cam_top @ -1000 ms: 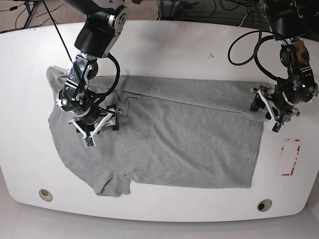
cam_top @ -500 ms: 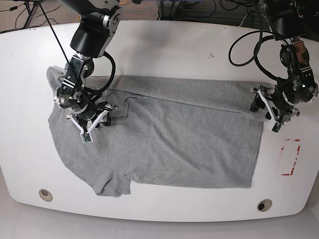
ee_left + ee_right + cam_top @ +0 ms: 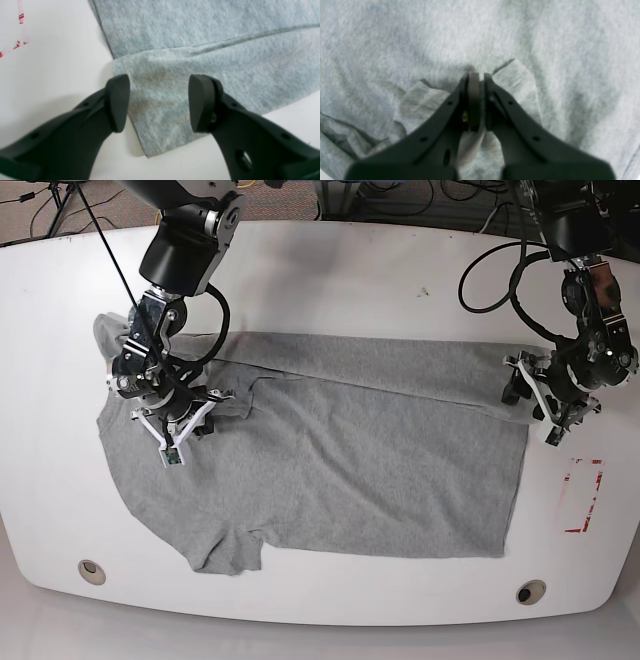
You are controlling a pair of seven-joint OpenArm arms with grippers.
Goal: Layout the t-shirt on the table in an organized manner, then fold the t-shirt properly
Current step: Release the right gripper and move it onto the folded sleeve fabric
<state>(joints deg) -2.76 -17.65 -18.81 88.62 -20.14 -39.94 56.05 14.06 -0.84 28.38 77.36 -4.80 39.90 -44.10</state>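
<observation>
You see the t-shirt (image 3: 340,460) spread mostly flat across the middle of the table (image 3: 330,270), its grey body running lengthwise, one sleeve poking off the shirt's near-left corner toward the left grommet hole (image 3: 91,570) and another bunched at the shirt's far-left end. On the left part of the shirt, near its collar end, your right gripper (image 3: 205,420) is down on the cloth; the right wrist view shows its fingers (image 3: 473,100) pressed together with a thin raised fold of the shirt's fabric (image 3: 470,145) pinched between them, and small wrinkles puckering on either side of the pinch. Across the shirt's body a long diagonal fold line runs toward the right end. At the shirt's far-right corner, by the hem, your left gripper (image 3: 528,395) hovers well above the cloth with its fingers (image 3: 200,102) spread apart; in the left wrist view they straddle the folded-over corner of the shirt (image 3: 160,105), one tip at the cloth's edge, the other over the fabric, gripping nothing. Beyond the shirt's right edge lies the red-outlined rectangle mark (image 3: 583,495), and the right grommet hole (image 3: 530,591) sits near the shirt's near-right corner.
</observation>
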